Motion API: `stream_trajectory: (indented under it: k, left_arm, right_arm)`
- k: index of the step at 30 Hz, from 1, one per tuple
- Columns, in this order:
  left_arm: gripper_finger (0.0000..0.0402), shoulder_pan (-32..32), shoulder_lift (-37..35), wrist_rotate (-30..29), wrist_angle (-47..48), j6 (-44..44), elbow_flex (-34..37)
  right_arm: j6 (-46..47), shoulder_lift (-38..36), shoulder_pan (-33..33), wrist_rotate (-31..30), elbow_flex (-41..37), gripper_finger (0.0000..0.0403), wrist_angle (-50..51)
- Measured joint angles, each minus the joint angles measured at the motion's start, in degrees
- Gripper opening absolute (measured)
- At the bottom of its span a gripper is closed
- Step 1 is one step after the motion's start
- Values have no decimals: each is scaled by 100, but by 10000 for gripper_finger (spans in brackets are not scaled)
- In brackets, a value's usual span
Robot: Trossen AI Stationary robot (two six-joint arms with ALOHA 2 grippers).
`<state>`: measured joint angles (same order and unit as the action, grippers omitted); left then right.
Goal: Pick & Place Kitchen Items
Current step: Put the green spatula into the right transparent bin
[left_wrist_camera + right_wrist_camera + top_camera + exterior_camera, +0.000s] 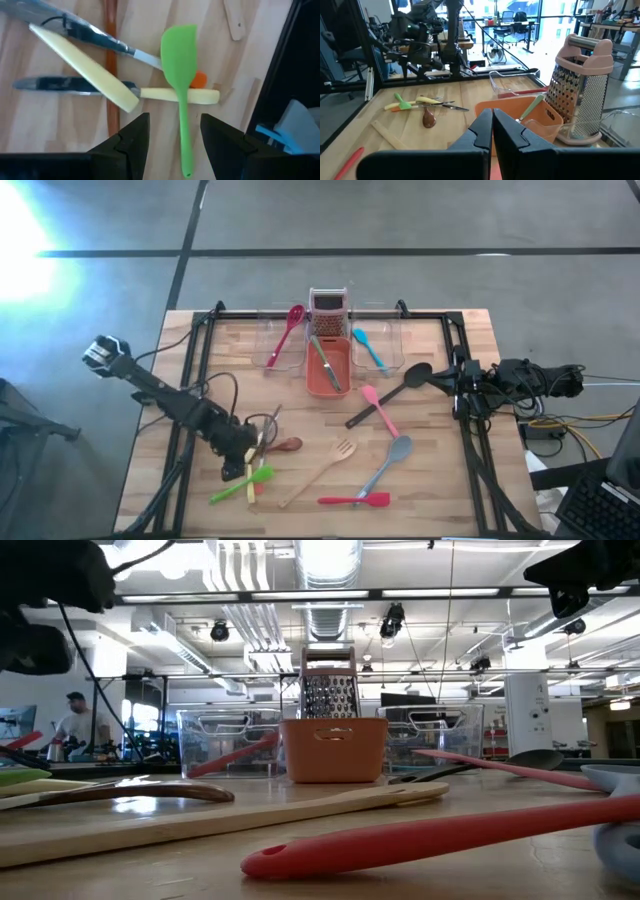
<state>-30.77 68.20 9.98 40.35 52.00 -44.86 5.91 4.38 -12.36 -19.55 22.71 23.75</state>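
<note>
My left gripper [175, 134] hangs open over a small pile near the table's front left [238, 468]. The green spatula [179, 65] lies across knife handles, and its thin handle [184, 150] runs between my two fingers without touching them. Its head crosses a yellow-handled knife [200, 96]. A second yellow-handled knife [82, 65] lies slanted beside it, over the wooden spoon's handle [111, 45]. My right gripper [492, 125] is shut and waits at the table's right edge [468, 388].
At the far edge, the orange tub [312, 385] holds a utensil and stands in front of a grater, between clear tubs with a red spoon [290, 328] and a blue spatula [367, 347]. A black ladle [398, 392], pink spatula [380, 410], wooden fork [325, 470], grey spoon [390, 460] and red spatula [355, 500] lie mid-table.
</note>
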Motion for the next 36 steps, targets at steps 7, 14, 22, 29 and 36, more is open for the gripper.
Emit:
stream_trajectory:
  k: [7, 14, 22, 29, 36]
  left_arm:
    - [177, -533, 2, -292, -32, 779, 0]
    - [177, -930, 73, -1087, -532, 1221, 17]
    - [177, -1200, 569, -1160, -658, 1576, 22]
    - [177, -1257, 1140, -930, -1199, 1757, 22]
    - [177, -1380, 1296, -639, -1107, 2508, 20]
  right_arm:
    - [-9, 0, 2, 0, 0, 9, 1]
    - [2, 0, 0, 0, -1, 9, 0]
    - [-2, 0, 0, 1, 1, 9, 1]
    - [-8, 0, 0, 1, 1, 9, 1]
    - [-3, 0, 0, 2, -1, 9, 0]
